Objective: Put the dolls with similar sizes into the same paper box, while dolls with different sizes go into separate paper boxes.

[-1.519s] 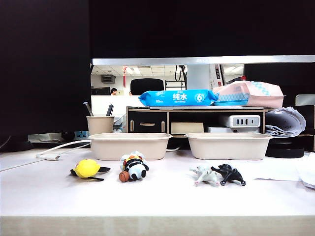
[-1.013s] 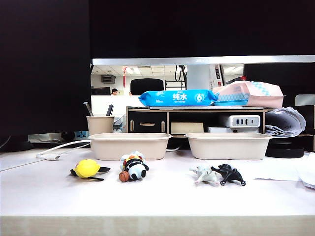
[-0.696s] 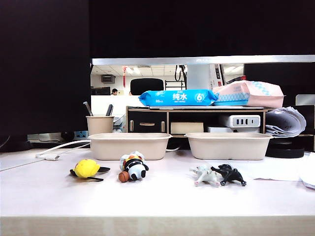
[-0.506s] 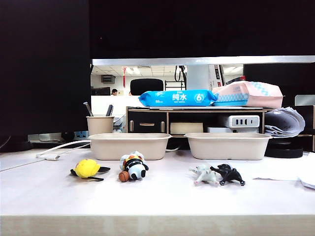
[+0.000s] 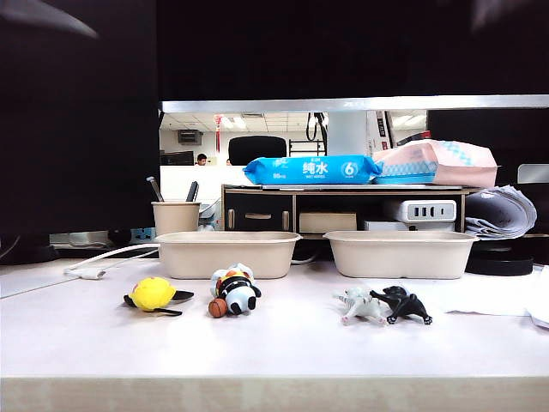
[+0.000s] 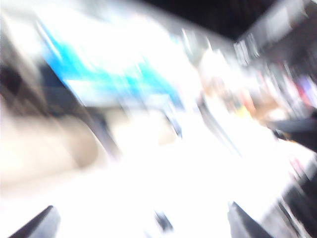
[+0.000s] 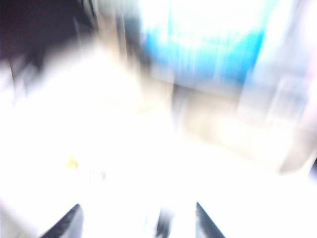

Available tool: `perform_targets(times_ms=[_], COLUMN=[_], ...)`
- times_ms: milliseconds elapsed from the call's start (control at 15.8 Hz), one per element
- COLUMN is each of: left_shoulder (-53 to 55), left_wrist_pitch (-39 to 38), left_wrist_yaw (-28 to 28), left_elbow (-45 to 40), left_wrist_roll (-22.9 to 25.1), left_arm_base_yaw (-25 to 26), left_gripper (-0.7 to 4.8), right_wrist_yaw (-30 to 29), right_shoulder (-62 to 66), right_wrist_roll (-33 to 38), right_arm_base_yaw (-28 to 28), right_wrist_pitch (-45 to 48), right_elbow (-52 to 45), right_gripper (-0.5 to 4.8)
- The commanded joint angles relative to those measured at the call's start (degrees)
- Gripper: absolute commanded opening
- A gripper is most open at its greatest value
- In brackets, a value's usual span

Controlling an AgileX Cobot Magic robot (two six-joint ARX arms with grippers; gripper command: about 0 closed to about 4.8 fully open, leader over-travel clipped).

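Yellow plush [image 5: 153,293] and panda plush [image 5: 234,290] lie on the counter [image 5: 274,343] near the left tray [image 5: 227,254]; both look soft, so pinch mid-body. Left hand [image 6: 141,225] and right hand [image 7: 136,220] both spread, empty

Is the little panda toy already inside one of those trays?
No. The panda doll lies on the table, in front of the left paper box.

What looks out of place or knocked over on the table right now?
Nothing spilled or damaged. All four dolls lie on the table, none boxed: yellow plush, panda plush, white figure and black figure, tangled together. Both wrist views are motion-blurred.
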Motion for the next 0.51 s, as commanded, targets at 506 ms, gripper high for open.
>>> perform_targets(times_ms=[506], left_shoulder=[17.62], left_wrist_pitch=[-2.64], left_wrist_yaw=[-6.47], left_elbow=[0.31], left_wrist_roll=[3.23], left_arm_base_yaw=[-20.68], left_gripper=[4.79], right_wrist_yaw=[2.43], right_shoulder=[22.21], right_wrist_roll=[-0.09], right_arm_base_yaw=[15.06], right_wrist_pitch=[-6.47], right_elbow=[-3.89], right_gripper=[3.78])
